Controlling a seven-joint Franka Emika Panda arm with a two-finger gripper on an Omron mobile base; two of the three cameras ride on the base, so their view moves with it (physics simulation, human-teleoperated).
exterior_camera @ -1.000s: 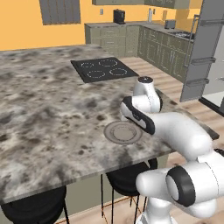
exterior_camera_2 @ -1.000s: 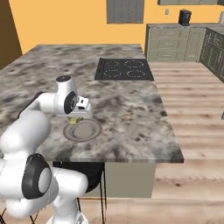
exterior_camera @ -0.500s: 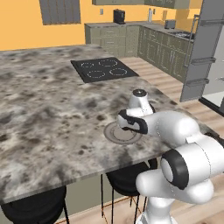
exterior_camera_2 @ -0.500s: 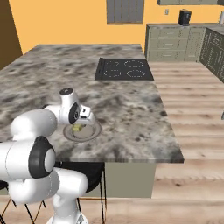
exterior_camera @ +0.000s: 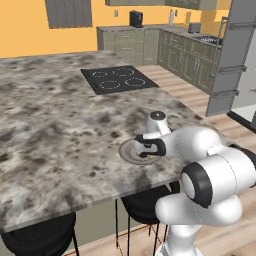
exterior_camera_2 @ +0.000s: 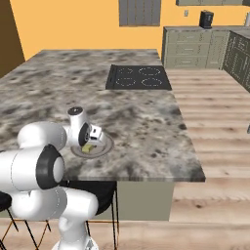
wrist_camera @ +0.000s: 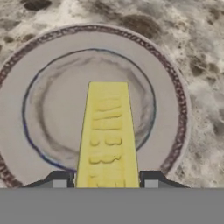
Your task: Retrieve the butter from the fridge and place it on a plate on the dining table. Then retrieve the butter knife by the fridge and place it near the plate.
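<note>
A home kitchen, rendered — I work at a marbled stone dining table with an inset black cooktop and black stools tucked beneath. Olive-green cabinets line an orange wall, a coffee maker on their counter — the dark grey fridge stands open at right.

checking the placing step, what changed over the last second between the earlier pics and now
The arm swung down, lowering the gripper from above the plate to just over its dish. The butter came down with it, and the fingers remain on either side of the stick, so nothing was let go. The plate, dining table and cameras stayed as they were.
</note>
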